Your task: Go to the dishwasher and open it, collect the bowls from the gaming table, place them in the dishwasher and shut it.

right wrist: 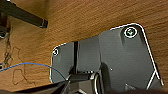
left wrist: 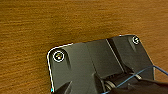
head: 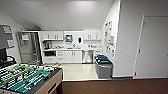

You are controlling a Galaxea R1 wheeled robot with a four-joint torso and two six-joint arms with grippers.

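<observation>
The dishwasher [head: 87, 56] is a steel-fronted unit under the counter of the kitchenette at the far end of the room, and its door is shut. The gaming table [head: 27, 78], with a green field and rods, stands close at the lower left of the head view. The bowls are out of view. Both wrist views look down past the robot's dark plates onto brown wood grain [left wrist: 50, 25]. In the right wrist view a dark bar [right wrist: 25, 16] crosses the wood grain [right wrist: 100, 15] near that arm.
A grey bin [head: 103, 67] with blue and green lids stands by the right wall ahead. White cabinets [head: 72, 56] flank the dishwasher. A white door [head: 152, 47] is at the right. Pale kitchen floor [head: 77, 71] begins beyond the brown floor [head: 112, 87].
</observation>
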